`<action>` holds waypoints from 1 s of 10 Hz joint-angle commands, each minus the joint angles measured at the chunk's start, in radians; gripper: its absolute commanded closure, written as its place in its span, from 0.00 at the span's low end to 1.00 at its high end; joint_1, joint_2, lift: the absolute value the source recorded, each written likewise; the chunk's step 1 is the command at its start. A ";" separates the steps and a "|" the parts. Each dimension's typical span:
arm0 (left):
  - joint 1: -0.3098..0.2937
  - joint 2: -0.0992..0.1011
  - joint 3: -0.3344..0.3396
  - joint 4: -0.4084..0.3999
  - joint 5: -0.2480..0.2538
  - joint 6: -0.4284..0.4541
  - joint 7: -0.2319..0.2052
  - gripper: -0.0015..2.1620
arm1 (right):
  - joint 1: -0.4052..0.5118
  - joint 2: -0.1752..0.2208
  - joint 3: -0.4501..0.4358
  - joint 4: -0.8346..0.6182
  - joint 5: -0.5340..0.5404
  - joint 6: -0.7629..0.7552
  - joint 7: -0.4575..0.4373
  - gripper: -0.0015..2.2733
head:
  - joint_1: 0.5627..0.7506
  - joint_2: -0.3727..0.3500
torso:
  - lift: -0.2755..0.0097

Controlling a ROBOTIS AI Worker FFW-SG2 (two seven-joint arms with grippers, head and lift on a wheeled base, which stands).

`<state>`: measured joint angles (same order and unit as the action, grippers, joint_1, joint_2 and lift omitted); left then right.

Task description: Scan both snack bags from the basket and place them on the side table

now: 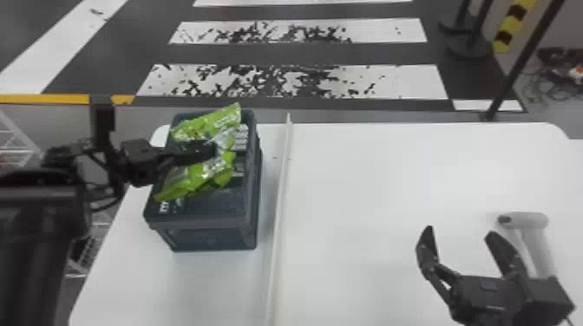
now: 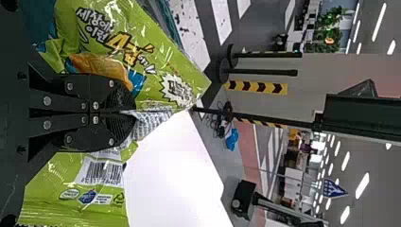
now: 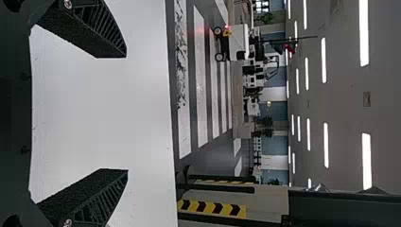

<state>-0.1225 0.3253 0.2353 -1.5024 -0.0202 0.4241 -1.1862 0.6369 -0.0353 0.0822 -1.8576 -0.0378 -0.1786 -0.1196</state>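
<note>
Snack bag (image 1: 195, 180): glossy green film with a silvery patch, creased and bent around the pinch, over the open top of the basket (image 1: 210, 237)
Left gripper (image 1: 212, 151): fingers together, clamped on the bag's middle
Printing: dark lettering and a white starburst on one part, a barcode and small logos on another
Basket: dark blue-grey, boxy, a thick rim, pale marks on the rim, standing on the white table (image 1: 368, 182)
Strip: a long, narrow pale strip (image 1: 281, 208) running just beside the basket
Tabletop: smooth and matte, rounded far corner
Right gripper (image 1: 460, 233): over the table's right part, fingers wide apart with nothing between them, ribbed sides
Scanner (image 1: 522, 220): pale grey, pistol-shaped, near the right gripper
Floor (image 1: 303, 54): dark, white stripes, two badly flaked
Room: black-and-yellow chevron panel (image 3: 213, 208), wire rack (image 1: 89, 255), long ceiling lights (image 3: 363, 33)
</note>
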 commanded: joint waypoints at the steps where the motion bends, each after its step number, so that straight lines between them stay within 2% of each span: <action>1: 0.006 -0.002 0.012 0.013 0.048 0.005 -0.007 0.99 | 0.001 0.002 0.001 0.000 0.003 0.000 0.000 0.03 | 0.70 0.64 | 0.71; 2: 0.009 -0.006 0.025 0.004 0.068 0.011 -0.006 0.99 | 0.001 0.002 0.001 0.000 0.003 0.000 0.000 0.03 | 0.70 0.64 | 0.71; 3: 0.017 -0.009 0.050 -0.019 0.117 0.048 -0.001 0.99 | 0.001 0.002 0.001 0.000 0.003 0.000 0.000 0.03 | 0.70 0.64 | 0.71; 4: 0.038 -0.022 0.065 -0.122 0.126 0.118 0.002 0.99 | 0.003 0.002 0.001 0.000 0.003 0.000 0.000 0.03 | 0.70 0.64 | 0.71; 5: 0.064 -0.025 0.084 -0.229 0.138 0.195 0.007 0.99 | 0.004 0.002 0.001 0.000 0.003 0.000 0.000 0.03 | 0.70 0.64 | 0.71; 7: 0.110 -0.038 0.114 -0.401 0.210 0.299 0.051 0.99 | 0.004 0.003 0.001 0.000 0.003 -0.006 0.000 0.03 | 0.70 0.63 | 0.71; 8: 0.133 -0.063 0.105 -0.466 0.221 0.312 0.076 0.99 | 0.004 0.005 0.001 0.000 0.003 -0.012 0.000 0.03 | 0.70 0.62 | 0.71; 9: 0.145 -0.098 0.078 -0.510 0.221 0.312 0.089 0.99 | 0.004 0.006 0.001 0.000 0.003 -0.012 0.000 0.03 | 0.70 0.60 | 0.71; 10: 0.150 -0.126 0.027 -0.536 0.207 0.312 0.119 0.99 | 0.004 0.006 0.001 -0.002 0.003 -0.012 -0.002 0.03 | 0.70 0.56 | 0.71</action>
<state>0.0236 0.2140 0.2862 -2.0227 0.1932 0.7362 -1.0686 0.6412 -0.0291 0.0828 -1.8586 -0.0353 -0.1913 -0.1206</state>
